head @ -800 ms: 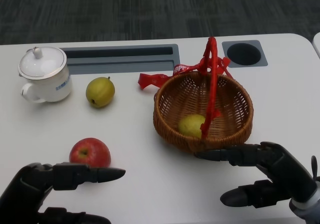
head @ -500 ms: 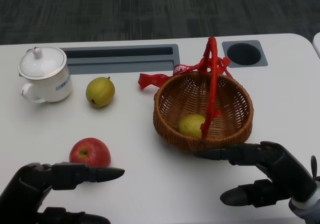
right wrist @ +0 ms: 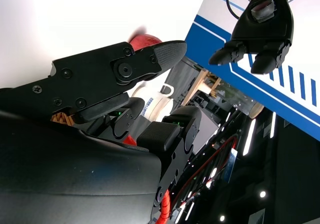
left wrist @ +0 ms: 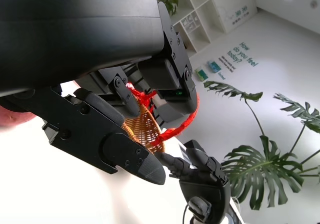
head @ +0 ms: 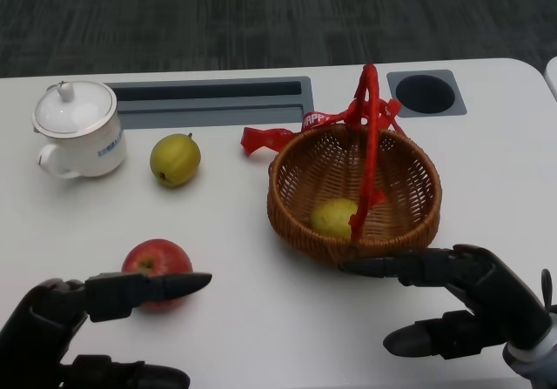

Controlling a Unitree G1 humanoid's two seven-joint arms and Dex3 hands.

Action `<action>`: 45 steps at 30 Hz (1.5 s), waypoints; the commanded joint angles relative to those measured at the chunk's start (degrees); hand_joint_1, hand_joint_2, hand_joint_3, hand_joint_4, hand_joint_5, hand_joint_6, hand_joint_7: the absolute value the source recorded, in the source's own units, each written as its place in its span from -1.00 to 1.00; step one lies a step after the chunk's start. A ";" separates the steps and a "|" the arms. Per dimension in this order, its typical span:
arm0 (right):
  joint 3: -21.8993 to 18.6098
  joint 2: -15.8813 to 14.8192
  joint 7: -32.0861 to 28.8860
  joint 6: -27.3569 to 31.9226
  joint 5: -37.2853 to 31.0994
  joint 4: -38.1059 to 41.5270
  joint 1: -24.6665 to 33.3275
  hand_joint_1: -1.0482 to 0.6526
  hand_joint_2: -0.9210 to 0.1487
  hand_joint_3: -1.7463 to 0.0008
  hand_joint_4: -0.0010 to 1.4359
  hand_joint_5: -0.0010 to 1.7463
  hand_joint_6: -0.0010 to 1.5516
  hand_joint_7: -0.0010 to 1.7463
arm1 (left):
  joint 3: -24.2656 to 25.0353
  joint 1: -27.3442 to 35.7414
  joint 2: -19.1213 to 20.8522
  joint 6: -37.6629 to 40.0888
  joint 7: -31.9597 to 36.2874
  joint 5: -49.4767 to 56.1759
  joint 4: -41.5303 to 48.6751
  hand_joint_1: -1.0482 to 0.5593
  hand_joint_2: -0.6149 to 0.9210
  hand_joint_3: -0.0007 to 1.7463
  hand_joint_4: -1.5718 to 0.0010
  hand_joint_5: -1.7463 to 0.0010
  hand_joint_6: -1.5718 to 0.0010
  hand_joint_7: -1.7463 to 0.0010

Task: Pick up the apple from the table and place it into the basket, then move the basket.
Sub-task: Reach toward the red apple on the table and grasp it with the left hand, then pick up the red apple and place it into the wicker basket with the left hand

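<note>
While the red apple [head: 157,261] sits on the white counter [head: 235,258] at lower left of the frame, the left hand [head: 65,324] hovers just over it, fingers [head: 148,287] spread and grasping nothing. The right hand [head: 470,306], also released, hangs at lower right beside the wicker basket [head: 354,196] (a yellow-green pear [head: 333,217] lies inside).
</note>
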 commanded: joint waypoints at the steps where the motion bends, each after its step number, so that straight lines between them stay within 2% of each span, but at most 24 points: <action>1: -0.66 -0.37 0.06 0.51 0.82 -0.32 -0.64 -0.32 -0.86 1.00 0.09 -1.00 -0.06 -1.00 | 3.90 -1.51 0.23 -2.35 4.38 7.61 1.07 -0.42 0.71 -1.00 0.30 1.00 0.32 1.00; 5: -0.53 -0.33 0.38 0.71 0.94 -0.52 -0.57 -0.31 -0.86 1.00 0.08 -1.00 -0.07 -1.00 | 6.77 -3.57 1.51 -2.52 8.89 17.45 2.48 -0.59 0.72 -1.00 0.62 1.00 0.63 1.00; 7: -0.62 -0.26 0.23 0.61 0.74 -0.47 -0.56 -0.31 -0.87 1.00 0.08 -1.00 -0.07 -1.00 | 7.14 -5.00 2.36 -1.81 10.80 21.14 3.78 -0.65 0.72 -1.00 0.70 0.99 0.71 1.00; 12: -0.71 -0.20 0.07 0.45 0.65 -0.63 -0.35 -0.32 -0.87 1.00 0.09 -1.00 -0.06 -1.00 | 6.35 -8.80 4.07 0.88 15.56 27.79 9.71 -0.67 0.68 -1.00 0.67 0.97 0.68 0.97; 20: -0.56 -0.40 0.21 0.61 0.95 -1.95 0.44 -0.31 -0.87 1.00 0.08 -1.00 -0.07 -1.00 | -0.43 -19.64 5.52 1.74 25.85 36.90 31.34 -0.61 0.65 -0.99 0.66 0.98 0.68 0.99; 26: -0.60 -0.51 0.69 0.97 2.08 -2.74 1.09 -0.29 -0.85 1.00 0.09 -0.99 -0.06 -1.00 | -7.34 -28.67 4.51 2.26 36.54 42.29 49.13 -0.53 0.66 -1.00 0.59 0.97 0.64 0.99; 32: -0.65 -0.63 0.68 0.55 2.32 -3.31 1.53 -0.28 -0.86 1.00 0.09 -1.00 -0.07 -1.00 | -12.53 -35.60 2.78 3.64 43.02 43.25 62.76 -0.43 0.66 -1.00 0.54 0.97 0.59 0.98; 36: -0.65 -0.74 0.77 0.56 2.61 -3.63 1.86 -0.28 -0.86 1.00 0.07 -1.00 -0.08 -1.00 | -14.60 -37.81 2.05 5.69 44.95 42.71 67.36 -0.40 0.67 -0.99 0.49 0.97 0.54 0.97; 42: -0.40 -1.02 1.48 1.07 3.67 -4.74 2.54 -0.28 -0.88 1.00 0.05 -1.00 -0.09 -1.00 | -17.11 -38.51 1.66 8.59 47.23 42.61 69.80 -0.31 0.68 -1.00 0.30 0.94 0.37 0.95; 45: -0.26 -1.04 1.83 1.65 4.15 -5.77 3.06 -0.28 -0.88 1.00 0.05 -1.00 -0.09 -1.00 | -17.81 -38.18 1.48 9.64 47.74 42.03 70.04 -0.20 0.72 -0.99 0.08 0.92 0.17 0.93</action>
